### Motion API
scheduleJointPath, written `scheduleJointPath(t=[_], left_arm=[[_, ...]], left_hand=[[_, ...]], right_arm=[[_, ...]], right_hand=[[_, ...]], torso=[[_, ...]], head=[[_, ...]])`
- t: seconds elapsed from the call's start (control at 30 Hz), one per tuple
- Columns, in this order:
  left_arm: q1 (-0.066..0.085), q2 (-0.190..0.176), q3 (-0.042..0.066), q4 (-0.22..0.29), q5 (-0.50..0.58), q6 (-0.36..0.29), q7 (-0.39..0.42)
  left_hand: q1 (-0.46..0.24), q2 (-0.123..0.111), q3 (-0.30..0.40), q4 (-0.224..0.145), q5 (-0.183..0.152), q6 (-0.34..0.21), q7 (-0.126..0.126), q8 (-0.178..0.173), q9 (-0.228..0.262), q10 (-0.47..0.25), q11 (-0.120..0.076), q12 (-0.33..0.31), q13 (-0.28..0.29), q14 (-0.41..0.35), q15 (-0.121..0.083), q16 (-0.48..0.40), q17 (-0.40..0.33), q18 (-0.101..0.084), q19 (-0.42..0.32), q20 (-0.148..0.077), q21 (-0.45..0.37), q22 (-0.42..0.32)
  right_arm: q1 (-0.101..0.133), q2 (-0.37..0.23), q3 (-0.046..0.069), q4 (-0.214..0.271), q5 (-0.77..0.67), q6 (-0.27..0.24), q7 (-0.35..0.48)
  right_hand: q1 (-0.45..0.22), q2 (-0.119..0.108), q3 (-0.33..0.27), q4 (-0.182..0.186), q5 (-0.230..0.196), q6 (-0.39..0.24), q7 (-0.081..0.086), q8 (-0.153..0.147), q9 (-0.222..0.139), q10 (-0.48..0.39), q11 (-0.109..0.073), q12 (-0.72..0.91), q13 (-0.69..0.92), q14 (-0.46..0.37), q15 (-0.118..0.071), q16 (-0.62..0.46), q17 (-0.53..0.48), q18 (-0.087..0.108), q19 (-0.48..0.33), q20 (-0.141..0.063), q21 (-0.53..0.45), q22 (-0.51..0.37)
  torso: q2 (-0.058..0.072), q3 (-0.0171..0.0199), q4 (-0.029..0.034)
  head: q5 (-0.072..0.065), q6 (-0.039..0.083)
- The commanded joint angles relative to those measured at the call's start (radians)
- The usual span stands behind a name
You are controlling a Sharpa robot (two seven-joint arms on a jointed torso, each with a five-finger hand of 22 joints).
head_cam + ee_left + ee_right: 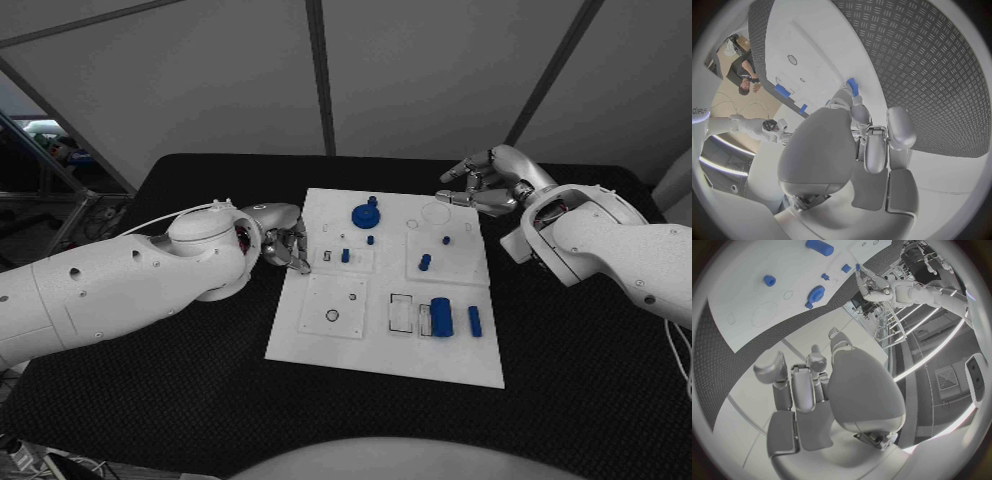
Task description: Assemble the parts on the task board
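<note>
White task board (325, 345) mid table (173, 400), blue parts (441, 317) on it. Left robot hand (284, 246) at board's left edge, right robot hand (483, 182) past its far-right corner, both curled, the right one empty.

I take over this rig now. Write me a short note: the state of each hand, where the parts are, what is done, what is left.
Left hand: at the white task board's left edge, fingers curled; a hold cannot be judged.
Right hand: above the board's far right corner, curled, holding nothing visible.
Parts: round blue gear near the far edge; large blue cylinder near the front right; small blue pieces between.
Left: several outlined slots are unfilled.
</note>
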Motion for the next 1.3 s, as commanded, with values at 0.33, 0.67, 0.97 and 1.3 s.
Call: scheduleJointPath(t=[0.33, 0.67, 0.97, 1.3], left_arm=[[-0.006, -0.009, 0.000, 0.027, 0.002, -0.028, 0.013], [-0.010, -0.016, 0.000, 0.045, 0.008, -0.033, 0.010], [-0.011, -0.020, 0.000, 0.054, 0.027, -0.024, 0.006], [-0.011, -0.024, 0.000, 0.058, 0.041, -0.009, -0.003]], left_hand=[[0.001, -0.016, 0.023, 0.001, 0.004, 0.006, -0.005, 0.012, 0.014, 0.014, -0.003, 0.024, 0.041, 0.073, -0.012, 0.005, 0.141, -0.110, 0.013, -0.003, 0.022, 0.106], [-0.001, -0.018, 0.030, 0.002, 0.004, 0.006, -0.006, 0.014, 0.019, 0.016, -0.004, 0.030, 0.053, 0.074, -0.013, 0.005, 0.141, -0.111, 0.014, -0.004, 0.025, 0.108], [-0.006, -0.022, 0.038, 0.006, 0.003, 0.002, -0.006, 0.016, 0.025, 0.009, -0.004, 0.024, 0.041, 0.074, -0.013, 0.005, 0.141, -0.109, 0.011, -0.005, 0.015, 0.106], [-0.038, -0.039, 0.048, 0.021, 0.000, -0.020, 0.002, 0.016, 0.041, -0.028, 0.002, -0.020, -0.031, 0.073, -0.009, 0.004, 0.141, -0.104, -0.001, -0.003, -0.017, 0.099]], right_arm=[[0.001, -0.002, 0.001, 0.003, -0.004, 0.002, 0.003], [0.001, -0.003, 0.001, 0.003, -0.005, 0.002, 0.004], [0.001, -0.003, 0.001, 0.002, -0.005, 0.003, 0.003], [0.001, -0.003, 0.001, 0.002, -0.005, 0.003, 0.003]], right_hand=[[-0.002, 0.011, 0.001, 0.002, 0.006, 0.007, 0.000, 0.006, -0.001, 0.002, -0.006, -0.002, 0.000, 0.047, -0.005, -0.004, 0.025, 0.011, -0.001, -0.006, -0.004, -0.002], [-0.002, 0.011, 0.001, 0.002, 0.006, 0.007, 0.000, 0.006, -0.001, 0.002, -0.006, -0.002, 0.000, 0.047, -0.005, -0.004, 0.025, 0.011, -0.001, -0.006, -0.004, -0.002], [-0.002, 0.011, 0.001, 0.002, 0.006, 0.007, 0.000, 0.006, -0.001, 0.002, -0.006, -0.002, 0.000, 0.047, -0.005, -0.004, 0.025, 0.011, -0.001, -0.006, -0.004, -0.002], [-0.002, 0.011, 0.001, 0.002, 0.006, 0.007, 0.000, 0.006, -0.001, 0.002, -0.006, -0.002, 0.000, 0.047, -0.005, -0.004, 0.025, 0.011, -0.001, -0.006, -0.004, -0.002]], torso=[[-0.001, -0.0001, 0.0002], [0.000, -0.0004, -0.0001], [0.001, -0.0003, -0.0005], [0.000, 0.0002, -0.0004]], head=[[0.001, -0.001], [0.002, 0.000], [0.003, 0.000], [0.003, -0.001]])
